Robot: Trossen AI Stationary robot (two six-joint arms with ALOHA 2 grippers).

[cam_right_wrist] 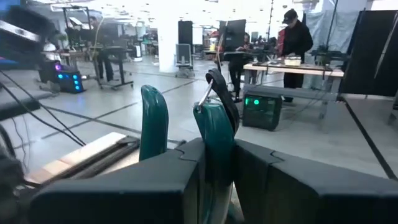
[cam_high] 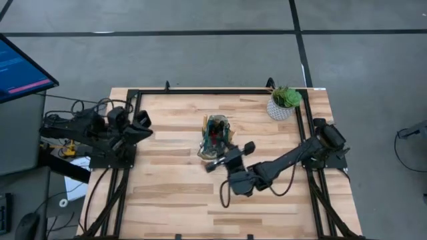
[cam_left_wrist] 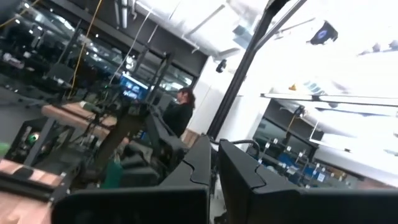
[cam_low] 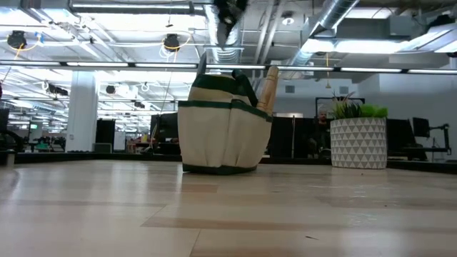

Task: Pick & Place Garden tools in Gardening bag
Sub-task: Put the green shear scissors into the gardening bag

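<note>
The beige gardening bag (cam_high: 215, 137) with dark green trim stands upright on its base near the table's middle. In the low view (cam_low: 225, 132) a wooden tool handle (cam_low: 268, 87) sticks out of its top. My right gripper (cam_high: 225, 160) is raised beside the bag's near side and shut on the green-handled pruning shears (cam_right_wrist: 186, 124). In the low view it shows dark above the bag (cam_low: 227, 14). My left gripper (cam_high: 143, 127) waits shut and empty at the table's left edge. Other tools inside the bag are too small to tell apart. My right gripper pinches one green handle of the shears (cam_right_wrist: 214, 121) between its two fingers. The other handle (cam_right_wrist: 153, 115) stands free beside the fingers. The handles reach out past the fingertips, with the black catch loop (cam_right_wrist: 221, 93) at their end. The shears are lifted clear of the table.
A green plant in a white patterned pot (cam_high: 283, 103) stands at the table's far right corner, and shows in the low view (cam_low: 359, 139). A black frame runs along the table's edges (cam_high: 220, 91). Bare wood lies near and left of the bag. People stand in the room beyond.
</note>
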